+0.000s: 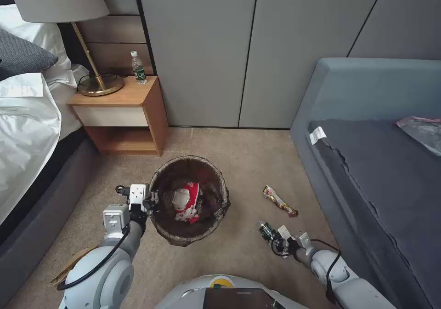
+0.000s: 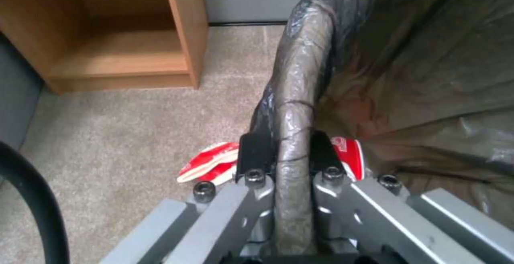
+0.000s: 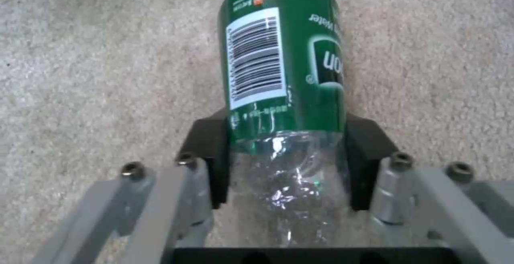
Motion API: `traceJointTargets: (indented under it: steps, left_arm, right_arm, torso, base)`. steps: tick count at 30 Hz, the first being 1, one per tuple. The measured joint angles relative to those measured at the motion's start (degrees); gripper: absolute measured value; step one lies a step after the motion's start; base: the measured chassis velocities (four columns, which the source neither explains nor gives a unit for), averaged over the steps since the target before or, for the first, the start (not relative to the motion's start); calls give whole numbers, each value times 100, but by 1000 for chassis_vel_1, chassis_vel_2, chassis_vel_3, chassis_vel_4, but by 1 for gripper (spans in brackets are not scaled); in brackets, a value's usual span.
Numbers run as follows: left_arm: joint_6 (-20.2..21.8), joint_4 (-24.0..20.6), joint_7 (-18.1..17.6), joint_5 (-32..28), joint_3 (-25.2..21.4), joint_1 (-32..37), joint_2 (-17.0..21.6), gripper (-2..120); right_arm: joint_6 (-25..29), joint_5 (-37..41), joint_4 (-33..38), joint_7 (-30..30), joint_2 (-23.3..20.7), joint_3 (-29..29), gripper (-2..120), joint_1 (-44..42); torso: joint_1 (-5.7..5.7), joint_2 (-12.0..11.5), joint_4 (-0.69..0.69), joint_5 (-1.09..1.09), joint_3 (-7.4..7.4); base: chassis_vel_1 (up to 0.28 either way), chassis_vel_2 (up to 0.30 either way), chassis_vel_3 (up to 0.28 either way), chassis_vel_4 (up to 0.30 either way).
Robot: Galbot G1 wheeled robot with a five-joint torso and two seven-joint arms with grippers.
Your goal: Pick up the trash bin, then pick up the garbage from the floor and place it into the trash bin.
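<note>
Now the right pincer clasps the bottle, lengthwise pointing away.

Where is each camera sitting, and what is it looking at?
Head view: on the robot's head, looking down at the carpet; both arms show, the left gripper on the trash bin rim, the right gripper on the bottle.
Left wrist view: on the left wrist, looking along the left gripper clamped on the trash bin rim.
Right wrist view: on the right wrist, looking along the right gripper gripping the bottle.
Shared: head and left wrist views both show the red-white carton inside the bin.
</note>
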Motion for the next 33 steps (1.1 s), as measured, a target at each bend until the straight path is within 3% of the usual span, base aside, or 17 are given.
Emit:
traceJointTargets:
  steps: [6,15,23,33]
  left_arm:
    - [-1,0,0,-2,-4,6,2,2]
    - [-2,0,0,5,1,11,-8,2]
    - [2,0,0,-2,-22,49,35,2]
    - [18,0,0,-2,24,64,98,2]
  right_arm:
    - [22,23,-25,2,25,33,28,-2]
    - [173,27,146,121,95,228,28,-71]
    - [253,341,1163,183,-83,930,28,-370]
    - [100,1007,3111,179,-389,1898,28,-902]
  torso:
    - [0,0,0,0,0]
    - [0,0,0,3,0]
    - [0,0,-1,1,0]
    - [0,0,0,1,0]
  base:
    - [0,0,0,0]
    - [0,0,0,0]
    - [0,0,0,0]
    - [0,0,0,0]
